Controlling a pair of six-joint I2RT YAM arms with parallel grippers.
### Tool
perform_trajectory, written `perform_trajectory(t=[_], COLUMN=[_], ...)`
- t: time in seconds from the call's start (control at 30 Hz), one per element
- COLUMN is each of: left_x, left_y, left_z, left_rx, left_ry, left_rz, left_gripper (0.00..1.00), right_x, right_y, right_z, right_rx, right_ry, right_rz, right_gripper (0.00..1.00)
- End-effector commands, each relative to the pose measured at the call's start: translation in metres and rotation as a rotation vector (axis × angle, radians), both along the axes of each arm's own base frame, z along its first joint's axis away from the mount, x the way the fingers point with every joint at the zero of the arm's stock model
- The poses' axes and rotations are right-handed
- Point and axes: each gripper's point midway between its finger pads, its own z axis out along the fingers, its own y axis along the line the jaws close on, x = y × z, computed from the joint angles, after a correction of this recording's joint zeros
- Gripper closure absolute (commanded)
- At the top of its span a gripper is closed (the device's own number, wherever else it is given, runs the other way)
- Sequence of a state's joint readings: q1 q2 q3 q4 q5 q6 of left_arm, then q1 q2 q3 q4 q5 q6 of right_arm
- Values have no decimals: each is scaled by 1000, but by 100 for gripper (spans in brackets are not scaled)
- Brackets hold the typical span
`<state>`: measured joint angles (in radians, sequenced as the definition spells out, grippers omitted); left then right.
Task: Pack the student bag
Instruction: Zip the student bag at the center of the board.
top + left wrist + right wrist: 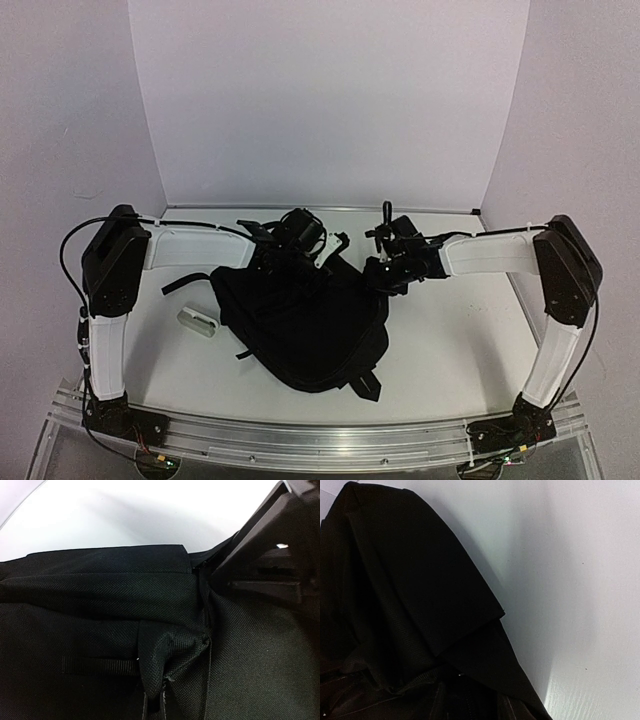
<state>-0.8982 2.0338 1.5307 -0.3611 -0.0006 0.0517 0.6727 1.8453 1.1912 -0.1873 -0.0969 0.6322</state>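
Observation:
The student bag (300,320) is a large black fabric backpack lying in the middle of the table, straps trailing off its edges. My left gripper (290,262) sits at the bag's far top edge. In the left wrist view it (155,702) is shut, pinching a raised fold of bag fabric (170,650). My right gripper (385,275) is at the bag's far right corner. In the right wrist view dark bag fabric (410,580) drapes up from between its fingers (472,705), which barely show; it is still closing on that fabric.
A small pale oblong object (197,321) lies on the white table (450,340) just left of the bag. White walls stand behind and at both sides. The right arm's black gripper body (280,555) looms close in the left wrist view.

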Motion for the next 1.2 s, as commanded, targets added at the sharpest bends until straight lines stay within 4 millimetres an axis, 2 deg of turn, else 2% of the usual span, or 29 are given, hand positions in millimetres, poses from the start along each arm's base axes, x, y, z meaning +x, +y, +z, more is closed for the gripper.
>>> perform_trajectory(t=[0.0, 0.3, 0.37, 0.4, 0.47, 0.57, 0.73, 0.83, 1.07, 1.17], left_x=[2, -5, -6, -6, -5, -1, 4, 7, 14, 17], left_y=[11, 20, 21, 22, 24, 31, 42, 45, 50, 54], left_z=[11, 6, 6, 6, 5, 4, -2, -4, -1, 1], left_rx=[10, 12, 13, 15, 13, 33, 52, 56, 41, 39], left_ry=[-19, 10, 13, 13, 25, 34, 36, 40, 39, 32], left_rz=[33, 56, 59, 60, 94, 160, 244, 277, 324, 338], left_gripper=[100, 100, 100, 100, 100, 100, 100, 100, 100, 100], right_x=[12, 27, 31, 33, 33, 27, 7, -14, -58, -75], right_y=[8, 21, 22, 21, 19, 14, -4, -16, -34, -37], right_z=[0, 0, -1, -1, 2, 25, 62, 63, 44, 42], right_rx=[15, 51, 43, 31, 24, 46, 92, 104, 120, 127], right_ry=[-36, -115, -140, -151, -163, -200, -234, -180, -53, -17], right_rz=[12, 48, 60, 57, 59, 56, 19, 11, -8, -1], right_gripper=[71, 74, 80, 89, 99, 100, 100, 100, 100, 100])
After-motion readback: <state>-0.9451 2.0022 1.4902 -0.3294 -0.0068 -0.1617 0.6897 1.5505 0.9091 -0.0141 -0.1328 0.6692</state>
